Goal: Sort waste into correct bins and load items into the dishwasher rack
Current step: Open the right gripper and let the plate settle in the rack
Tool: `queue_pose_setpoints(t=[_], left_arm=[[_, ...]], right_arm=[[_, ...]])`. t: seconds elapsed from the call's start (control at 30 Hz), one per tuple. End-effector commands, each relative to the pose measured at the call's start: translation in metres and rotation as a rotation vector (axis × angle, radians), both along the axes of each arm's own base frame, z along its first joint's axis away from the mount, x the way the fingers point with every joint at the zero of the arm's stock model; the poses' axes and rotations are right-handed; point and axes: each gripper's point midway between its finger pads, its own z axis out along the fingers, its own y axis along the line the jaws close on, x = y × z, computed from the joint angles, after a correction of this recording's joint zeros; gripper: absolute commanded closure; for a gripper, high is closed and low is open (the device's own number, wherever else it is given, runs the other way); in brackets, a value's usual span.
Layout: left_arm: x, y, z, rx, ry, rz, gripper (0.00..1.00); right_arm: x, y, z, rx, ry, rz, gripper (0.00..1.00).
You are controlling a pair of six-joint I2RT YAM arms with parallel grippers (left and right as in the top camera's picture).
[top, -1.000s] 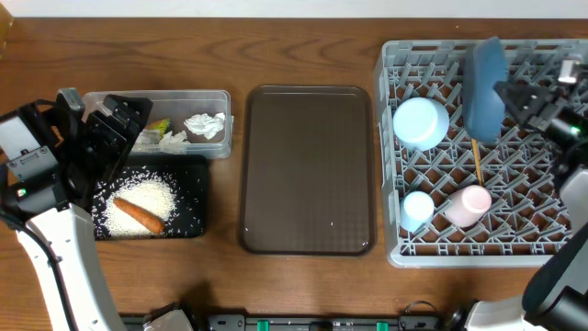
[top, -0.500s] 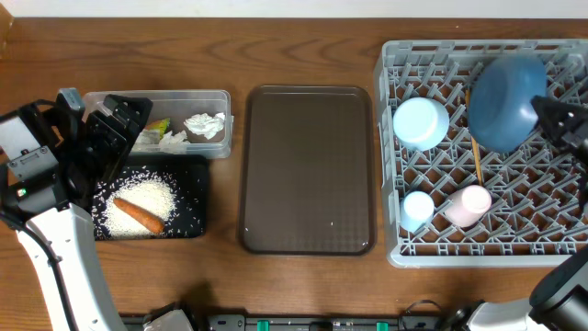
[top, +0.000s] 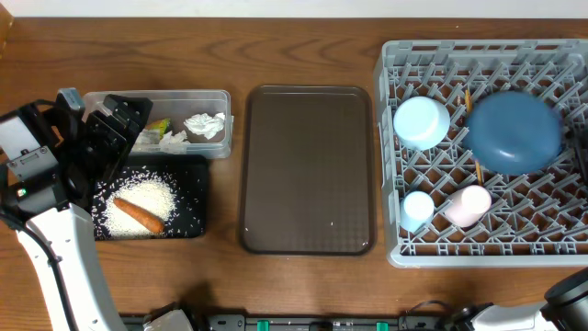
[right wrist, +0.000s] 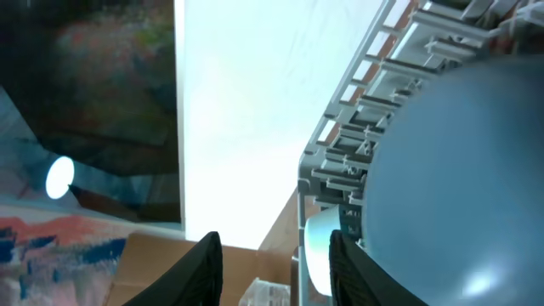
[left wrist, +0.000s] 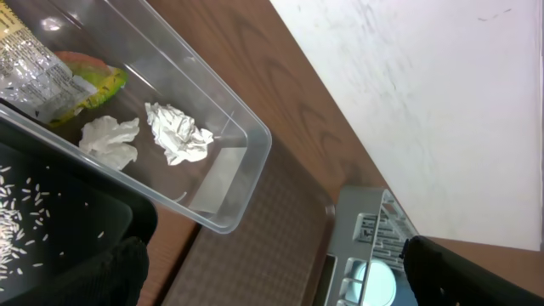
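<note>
Wooden desk (top: 303, 46) carrying four containers.
Clear tub (top: 156, 94) just behind black tray (top: 195, 198) near the left edge; brown serving tray (top: 308, 170) mid-desk; dishwasher rack (top: 478, 246) at the right edge.

Left pincer (left wrist: 274, 255) spread wide (fingers at view's edges); right pincer (right wrist: 274, 246) parted, gripping nothing.

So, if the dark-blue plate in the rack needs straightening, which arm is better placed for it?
Probably right. The right claw hangs open close beside the dark-blue plate, which lies at the right side of the rack. The left claw is far away, by the clear tub.
</note>
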Motion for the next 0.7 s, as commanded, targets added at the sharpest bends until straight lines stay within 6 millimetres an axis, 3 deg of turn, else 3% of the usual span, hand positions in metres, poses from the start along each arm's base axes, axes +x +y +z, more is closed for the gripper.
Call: queue_pose_setpoints(t=[0.0,0.13,0.23,0.33,0.43,0.67], left_arm=[[-0.001,0.001,0.012,0.007,-0.026,0.007,0.02],[-0.001,0.001,0.012,0.007,-0.026,0.007,0.02],[-0.001,0.001,0.012,0.007,-0.026,0.008,0.02],[-0.001,0.001,0.012,0.007,-0.026,0.008,0.02],[-0.001,0.001,0.012,0.007,-0.026,0.008,0.02],[-0.001,0.001,0.012,0.007,-0.026,0.007,0.02]], right_arm=[[-0.003,-0.005,0.000,0.037,0.011,-0.009,0.59],[0.001,0.004,0.024,-0.050,-0.070,0.051,0.54],[0.007,0.028,0.055,-0.161,-0.158,0.140,0.51],[0.012,0.075,0.091,-0.285,-0.266,0.255,0.48],[0.020,0.126,0.111,-0.318,-0.312,0.398,0.44],[0.034,0.218,0.123,-0.278,-0.377,0.630,0.45]])
